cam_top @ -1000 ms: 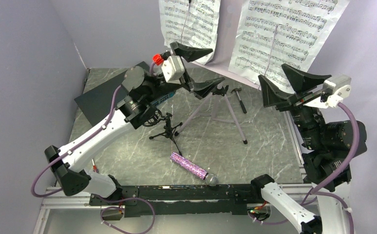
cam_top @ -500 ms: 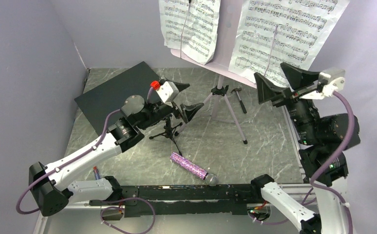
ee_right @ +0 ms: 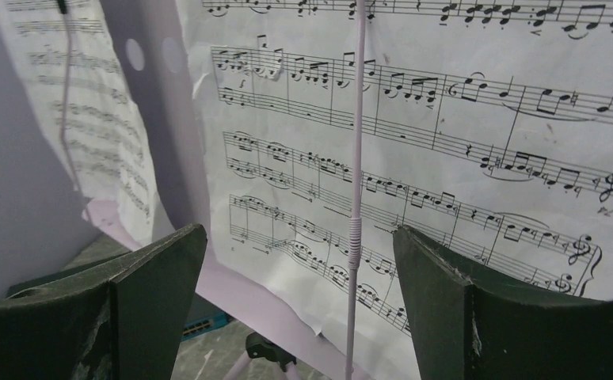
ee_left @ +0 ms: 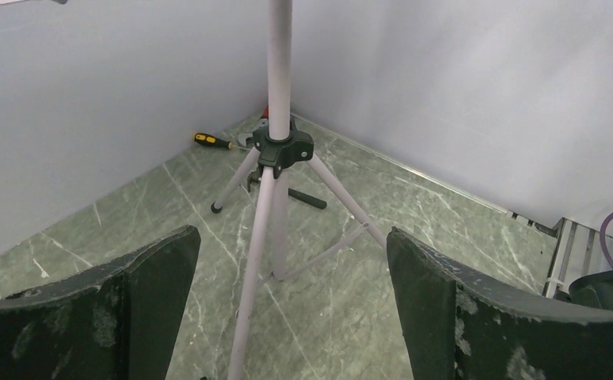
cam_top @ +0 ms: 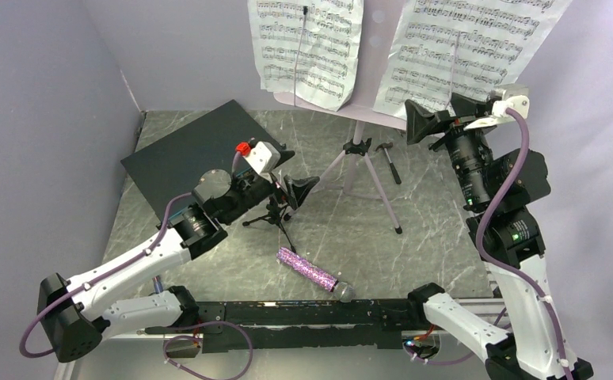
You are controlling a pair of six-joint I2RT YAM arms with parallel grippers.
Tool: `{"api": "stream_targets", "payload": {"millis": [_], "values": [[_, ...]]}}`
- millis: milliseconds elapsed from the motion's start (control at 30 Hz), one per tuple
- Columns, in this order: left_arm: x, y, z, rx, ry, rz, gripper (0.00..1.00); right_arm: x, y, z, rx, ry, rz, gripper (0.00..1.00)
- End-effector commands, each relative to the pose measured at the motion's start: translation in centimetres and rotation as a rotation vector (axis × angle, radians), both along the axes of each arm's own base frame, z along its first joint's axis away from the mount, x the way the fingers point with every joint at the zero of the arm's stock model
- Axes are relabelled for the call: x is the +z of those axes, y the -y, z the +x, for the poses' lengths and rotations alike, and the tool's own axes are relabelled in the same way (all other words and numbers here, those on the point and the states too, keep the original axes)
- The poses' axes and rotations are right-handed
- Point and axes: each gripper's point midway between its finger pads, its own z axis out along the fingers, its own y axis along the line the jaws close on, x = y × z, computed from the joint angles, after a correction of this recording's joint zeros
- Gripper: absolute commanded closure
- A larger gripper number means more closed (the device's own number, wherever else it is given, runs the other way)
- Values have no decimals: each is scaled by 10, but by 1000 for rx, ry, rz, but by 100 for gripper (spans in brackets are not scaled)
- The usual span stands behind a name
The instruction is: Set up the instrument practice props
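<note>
Plainly, left pincer gapes before the tripod, right pincer gapes facing a page.

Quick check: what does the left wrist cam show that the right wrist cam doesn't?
Left wrist only: the music stand's pale lilac tripod legs spreading down to the table, and a yellow-handled screwdriver by the wall. Right wrist only: the two sheet-music pages on the lilac desk. Both: an open, empty end effector, the left end effector and the right end effector, plus the black hub of the tripod, only a sliver at the right view's bottom edge.
</note>
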Motion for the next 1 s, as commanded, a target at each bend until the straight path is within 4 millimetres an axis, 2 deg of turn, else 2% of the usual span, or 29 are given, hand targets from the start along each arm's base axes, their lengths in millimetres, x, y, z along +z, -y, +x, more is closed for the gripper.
{"api": "stream_targets", "payload": {"millis": [0, 200, 333, 567, 700, 867, 967], "values": [[3, -10, -3, 31, -25, -31, 7, 25, 17, -6, -73, 63, 55, 7], [-7, -14, -6, 33, -49, -31, 7, 27, 22, -2, -109, 50, 63, 5], [-12, -23, 0, 93, -79, -30, 7, 29, 21, -7, -90, 58, 76, 5], [-21, -31, -3, 116, -118, -33, 7, 33, 15, -32, -1, 86, 115, 3], [-29, -33, -2, 128, -132, -42, 7, 35, 9, -55, 81, 119, 125, 2], [-39, -31, -2, 124, -158, -37, 7, 35, -6, -87, 226, 163, 115, 1], [-39, -31, -2, 130, -174, -36, 7, 27, -19, -94, 307, 148, 85, 1]]}}
